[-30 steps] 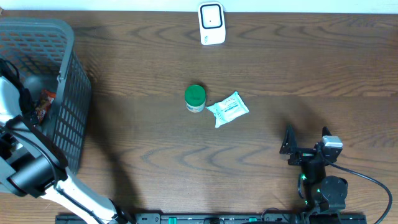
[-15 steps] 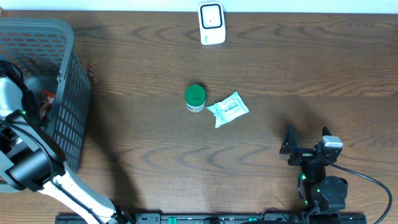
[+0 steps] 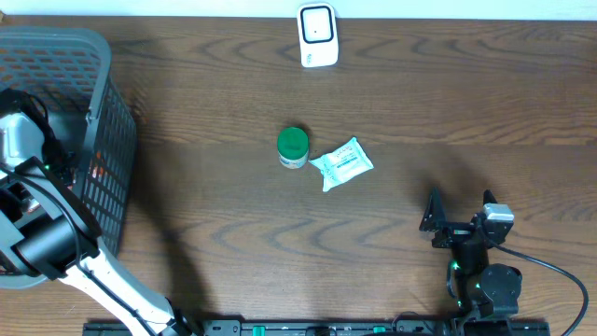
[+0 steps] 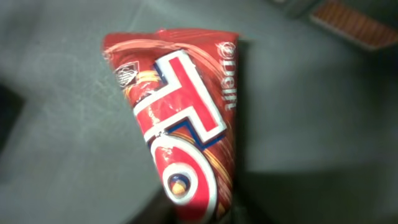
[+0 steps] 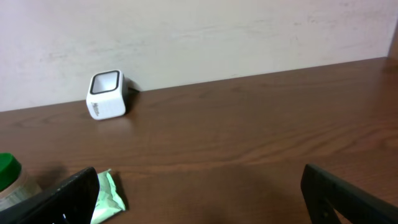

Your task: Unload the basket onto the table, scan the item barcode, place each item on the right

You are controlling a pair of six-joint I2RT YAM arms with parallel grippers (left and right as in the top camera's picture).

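Note:
A red snack packet (image 4: 186, 124) fills the left wrist view, lying over the grey basket floor (image 4: 62, 124). Its lower end runs down between the dark jaws of my left gripper (image 4: 193, 219), which is shut on it. From overhead, the left arm reaches into the grey basket (image 3: 98, 56), and a bit of red shows through the mesh. The white barcode scanner (image 3: 317, 35) stands at the table's far edge, also in the right wrist view (image 5: 106, 94). My right gripper (image 3: 459, 210) rests open near the front right, holding nothing (image 5: 199, 186).
A green-lidded jar (image 3: 293, 147) and a pale green wipes pack (image 3: 341, 163) lie side by side mid-table. Both show at the left of the right wrist view, the jar (image 5: 6, 171) and the pack (image 5: 107, 198). The basket's tall mesh wall surrounds the left arm.
The left gripper has gone from open to shut on the red packet inside the basket, and the arm has shifted slightly. The right arm has not moved.

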